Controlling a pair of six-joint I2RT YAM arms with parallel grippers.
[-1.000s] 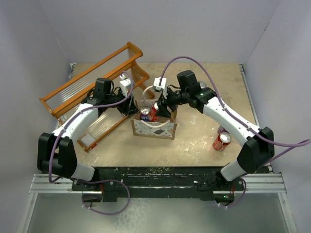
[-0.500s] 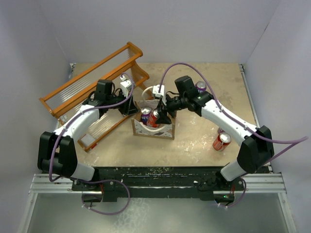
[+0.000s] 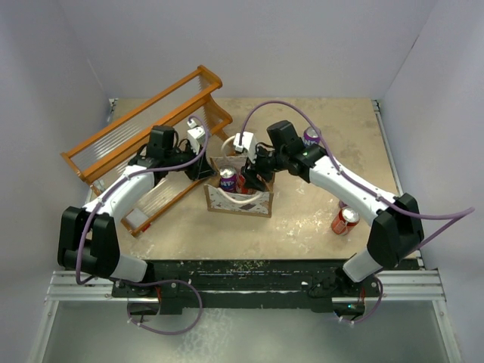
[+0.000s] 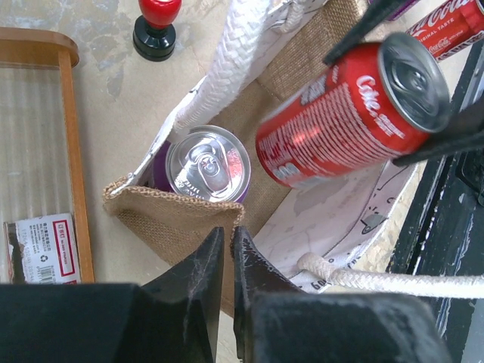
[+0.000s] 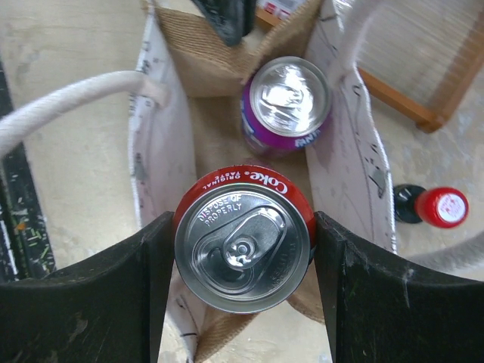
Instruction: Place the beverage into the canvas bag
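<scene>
The canvas bag [image 3: 236, 204] stands open at the table's middle, with tan burlap ends and pale printed sides. A purple can [image 3: 228, 180] stands upright inside it. My left gripper [image 4: 224, 240] is shut on the bag's burlap end wall [image 4: 162, 219], pinching its top edge. My right gripper [image 5: 243, 242] is shut on a red Coke can [image 5: 243, 238] and holds it over the bag's opening, beside the purple can [image 5: 287, 102]. In the left wrist view the Coke can [image 4: 348, 113] is tilted, its base down in the bag's mouth.
A wooden rack [image 3: 144, 144] lies at the left behind the bag. Another red can [image 3: 345, 221] stands at the right and a purple can [image 3: 311, 136] at the back. A small black, red-capped object [image 5: 435, 206] stands near the bag. A white rope handle [image 4: 393, 281] hangs outside.
</scene>
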